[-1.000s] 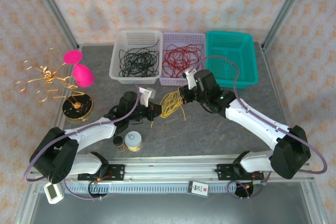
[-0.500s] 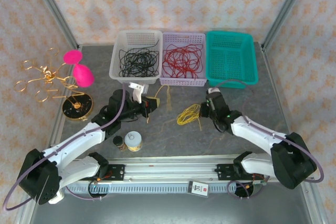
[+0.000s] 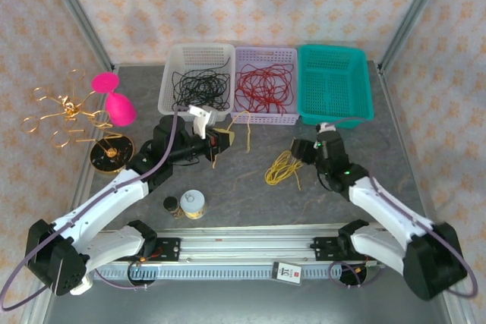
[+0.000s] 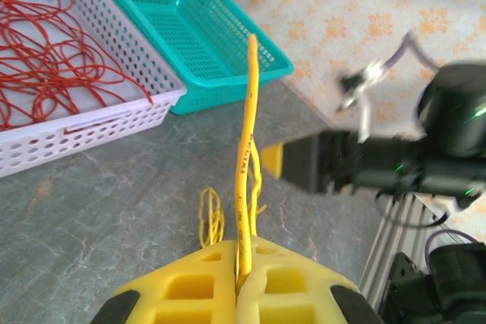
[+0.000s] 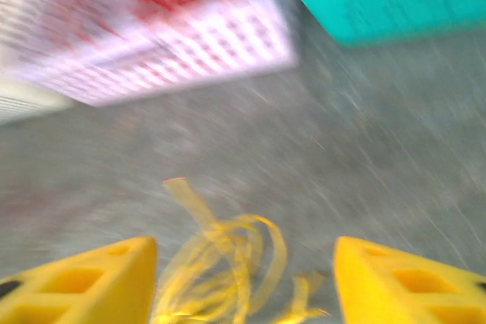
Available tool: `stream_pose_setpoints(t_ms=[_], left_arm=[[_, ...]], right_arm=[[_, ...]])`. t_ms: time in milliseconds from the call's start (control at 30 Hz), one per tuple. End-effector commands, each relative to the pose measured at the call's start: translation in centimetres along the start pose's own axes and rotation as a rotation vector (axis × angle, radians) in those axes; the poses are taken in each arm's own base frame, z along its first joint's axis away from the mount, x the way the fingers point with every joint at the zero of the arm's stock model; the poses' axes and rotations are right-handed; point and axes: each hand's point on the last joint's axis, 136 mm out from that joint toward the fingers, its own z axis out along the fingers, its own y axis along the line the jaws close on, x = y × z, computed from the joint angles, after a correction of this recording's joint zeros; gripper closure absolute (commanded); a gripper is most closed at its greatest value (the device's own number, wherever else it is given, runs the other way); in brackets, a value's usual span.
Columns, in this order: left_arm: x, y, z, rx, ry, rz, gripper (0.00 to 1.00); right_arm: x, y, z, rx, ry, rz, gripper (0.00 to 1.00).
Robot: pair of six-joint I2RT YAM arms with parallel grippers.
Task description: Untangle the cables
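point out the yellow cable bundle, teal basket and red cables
yellow cable bundle (image 3: 282, 169), top external view, middle of the loops
teal basket (image 3: 334, 85), top external view, bare mesh floor
red cables (image 3: 262, 86), top external view, centre of the tangle

Top external view. Three baskets stood side by side along the upper centre of the grey table (image 3: 250, 195): a white basket (image 3: 168, 85) on the left, a lilac basket (image 3: 266, 117) in the middle and a teal basket (image 3: 334, 115) on the right. At the left edge lay a gold looped-wire ornament (image 3: 64, 111), with a pink hourglass-shaped object (image 3: 114, 96) just right of it and a round black-and-gold disc (image 3: 112, 155) below. Lower centre-left, a white-lidded jar (image 3: 194, 203) stood just beside a smaller dark jar (image 3: 171, 205).
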Motion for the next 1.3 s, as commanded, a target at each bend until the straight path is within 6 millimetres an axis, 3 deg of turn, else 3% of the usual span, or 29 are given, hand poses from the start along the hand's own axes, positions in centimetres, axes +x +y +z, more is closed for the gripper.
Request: stream_pose_setpoints(t_ms=[0,167,300,367,433,633,800,1000,1200,1267], left_arm=[[-0.4,-1.7,0.0,0.095,0.021,0.033,1.0],[-0.9,-3.2,0.0,0.17,0.033,0.052,1.0],[-1.2,-3.5,0.0,0.173,0.039,0.068,1.0],[-1.4,-3.7,-0.1,0.172,0.043,0.074,1.0],[-1.5,-3.7,-0.2,0.172,0.044,0.08,1.0],[-1.6,-3.6,-0.3,0.153,0.063,0.099,1.0],[-0.8,-2.7,-0.6,0.091,0.113,0.112,1.0],[1.0,-1.0,-1.6,-0.02,0.225,0.142,1.0],[3.0,-0.2,-2.1,-0.053,0.305,0.137,1.0],[3.3,-0.2,-2.1,-0.043,0.31,0.132,1.0]], right_arm=[[-3.2,6.4,-3.6,-0.274,-0.038,-0.09,0.28],[-1.8,13.2,-5.6,-0.628,0.08,-0.173,0.25],[-0.5,18.3,-5.8,-0.806,0.135,-0.215,0.26],[0.1,19.3,-4.9,-0.806,0.157,-0.233,0.28],[0.0,19.2,-3.4,-0.768,0.159,-0.211,0.35],[0.7,17.4,0.0,-0.648,0.166,-0.168,0.75],[-1.1,12.5,1.9,-0.374,0.082,-0.17,1.0],[-4.2,4.7,2.5,0.044,-0.016,-0.272,1.0],[-10.0,-0.1,0.4,0.425,-0.201,-0.396,1.0],[-11.3,-0.8,0.1,0.515,-0.24,-0.437,1.0]])
